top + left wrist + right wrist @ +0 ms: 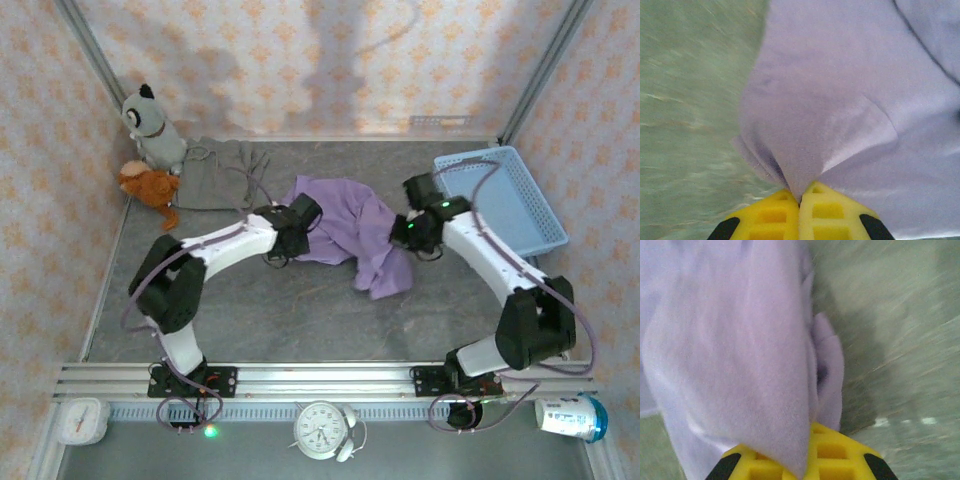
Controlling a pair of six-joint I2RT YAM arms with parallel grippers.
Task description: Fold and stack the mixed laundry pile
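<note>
The large lavender garment (pixel 352 228) hangs bunched between the two arms at mid table, one end trailing down toward the front. My left gripper (pixel 302 212) is shut on its left edge; the cloth (pixel 840 100) is pinched between the yellow fingers (pixel 772 215). My right gripper (pixel 407 228) is shut on its right side, where lavender cloth (pixel 740 350) drapes over the yellow fingers (pixel 840 455). The small taupe garment (pixel 215 172) lies flat at the back left, apart from both grippers.
A light blue slatted basket (pixel 505 195) sits at the back right, close behind the right arm. A grey plush toy (pixel 152 125) and an orange one (pixel 148 185) sit in the back left corner beside the taupe garment. Patterned walls close in three sides.
</note>
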